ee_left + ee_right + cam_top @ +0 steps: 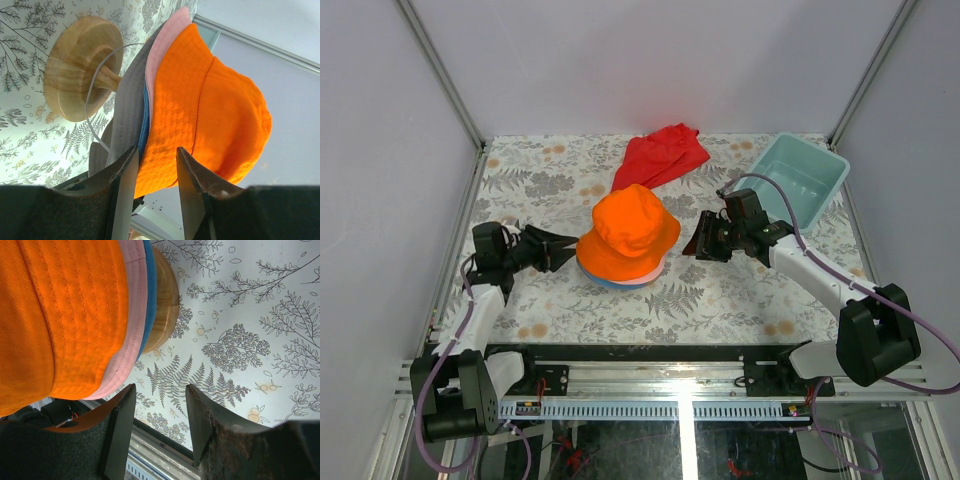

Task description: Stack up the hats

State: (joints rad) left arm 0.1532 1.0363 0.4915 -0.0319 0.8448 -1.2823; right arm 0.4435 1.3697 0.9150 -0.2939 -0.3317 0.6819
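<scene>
The orange hat (630,232) sits on top of a stack on the wooden stand at mid-table, with pink and blue brims (620,281) peeking out below it. In the left wrist view the orange hat (210,105), pink brim (167,45), blue edge (145,127) and grey hat (127,100) are layered over the stand (75,70). My left gripper (568,250) is open just left of the stack, and the orange brim shows between its jaws (156,152). My right gripper (695,245) is open and empty just right of the stack (160,390), beside the orange hat (65,315) and the pink brim (127,325).
A crumpled red cloth (660,155) lies at the back behind the stack. A teal bin (798,178) stands at the back right. A thin white loop (92,95) hangs by the stand's stem. The table's front rail (165,440) lies below my right gripper.
</scene>
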